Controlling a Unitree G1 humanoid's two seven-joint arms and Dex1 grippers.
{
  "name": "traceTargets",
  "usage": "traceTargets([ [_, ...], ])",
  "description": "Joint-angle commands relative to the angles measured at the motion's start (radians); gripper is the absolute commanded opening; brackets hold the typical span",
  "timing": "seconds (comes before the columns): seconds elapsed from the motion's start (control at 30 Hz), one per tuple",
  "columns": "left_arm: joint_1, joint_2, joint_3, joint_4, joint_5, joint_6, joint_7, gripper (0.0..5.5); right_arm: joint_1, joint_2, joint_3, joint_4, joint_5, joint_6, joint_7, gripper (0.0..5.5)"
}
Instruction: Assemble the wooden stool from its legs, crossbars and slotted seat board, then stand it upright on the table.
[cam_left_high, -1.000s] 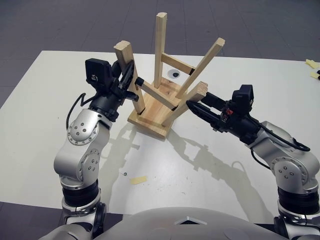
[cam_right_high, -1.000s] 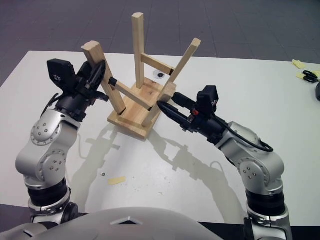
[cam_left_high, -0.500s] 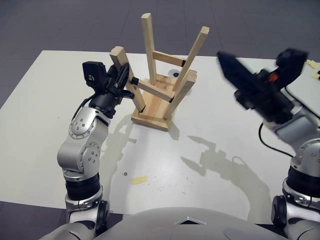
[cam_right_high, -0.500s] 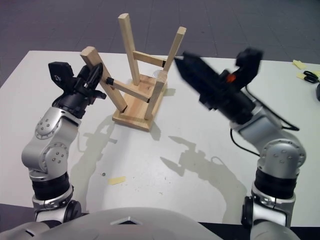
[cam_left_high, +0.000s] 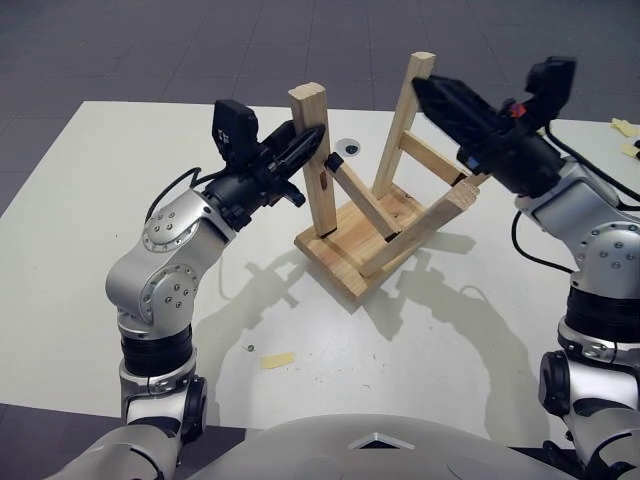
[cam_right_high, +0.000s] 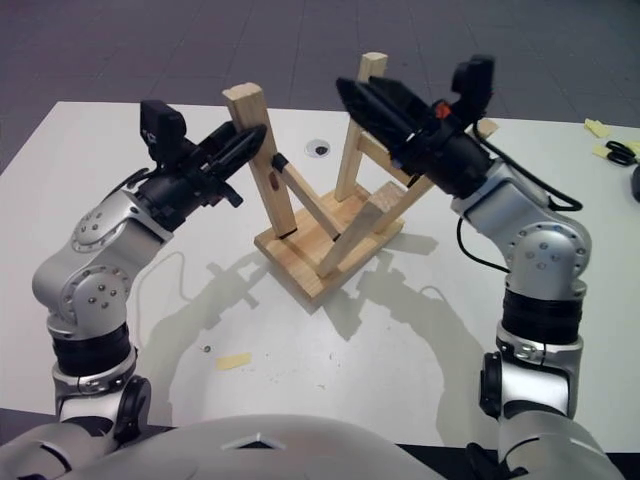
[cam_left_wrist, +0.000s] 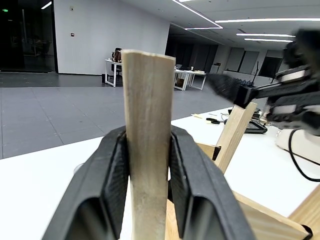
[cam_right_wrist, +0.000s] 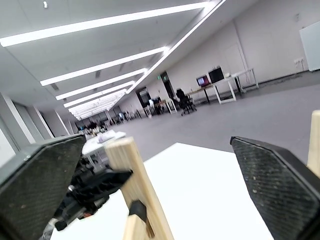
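Judging from this moment, we think the main danger is a fall. The stool hangs in a lean from only one leg, which the left pincer pinches tightly near its free end. If this hold slips, or the leg pulls out of its joint under the weight, the stool could tip over on the table.

The right pincer is spread wide and holds nothing. It hovers just beside the top of the far leg, and a careless closing there could push the frame sideways.

The stool looks put together, with its legs and crossbars joined, but it is upside down. It is below and between the two pincers, and its seat board seems to touch the table with its lower edge. The wood is pale and plain.
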Motion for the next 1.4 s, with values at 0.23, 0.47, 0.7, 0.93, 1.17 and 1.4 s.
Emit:
traceTargets([
  [0.23,0.036,0.028,-0.053,-0.03,0.067,-0.053,-0.016,1.02,0.036,0.06,0.157,-0.006,-0.309,-0.056,0.086,5.4],
  [0.47,0.033,0.029,-0.053,-0.03,0.076,-0.062,-0.008,1.02,0.048,0.097,0.175,-0.025,-0.368,-0.037,0.111,5.4],
  [0.7,0.087,-0.014,-0.014,-0.064,0.102,-0.098,0.071,1.02,0.057,0.133,0.195,-0.042,-0.397,-0.022,0.118,5.4],
  [0.93,0.206,-0.037,-0.099,-0.134,0.108,-0.09,0.088,1.01,0.063,0.155,0.189,-0.049,-0.419,-0.015,0.117,5.4],
  [1.17,0.266,-0.05,-0.151,-0.139,0.207,-0.167,0.136,1.01,0.073,0.171,0.174,-0.068,-0.417,-0.005,0.106,5.4],
  [1.4,0.238,-0.062,-0.129,-0.083,0.316,-0.251,0.2,1.01,0.084,0.157,0.178,-0.099,-0.396,0.027,0.149,5.4],
])
